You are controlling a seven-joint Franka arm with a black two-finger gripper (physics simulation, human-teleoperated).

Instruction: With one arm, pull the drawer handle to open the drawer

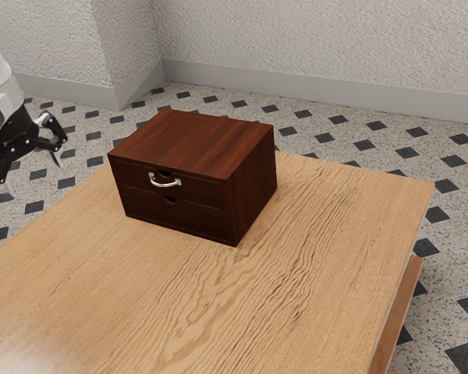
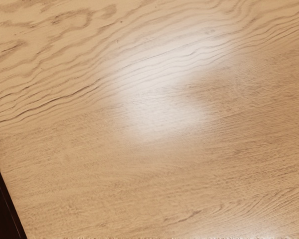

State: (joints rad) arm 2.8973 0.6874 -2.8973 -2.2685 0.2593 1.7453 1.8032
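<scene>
Dark-brown cabinet (image 1: 199, 144) stands on the light wooden table (image 1: 296, 296). Upper drawer (image 1: 199, 189) sits flush and carries a curved metal handle (image 1: 164, 181). Black gripper (image 1: 19, 144) hovers well apart, at the exterior view's left. Claw opening: cannot tell.

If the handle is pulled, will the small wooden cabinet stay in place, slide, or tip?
The cabinet may slide: it stands free on a glossy table, nothing bracing it. It looks low and wide, so tipping seems unlikely. The handle looks like rigid metal and should not flex.
</scene>
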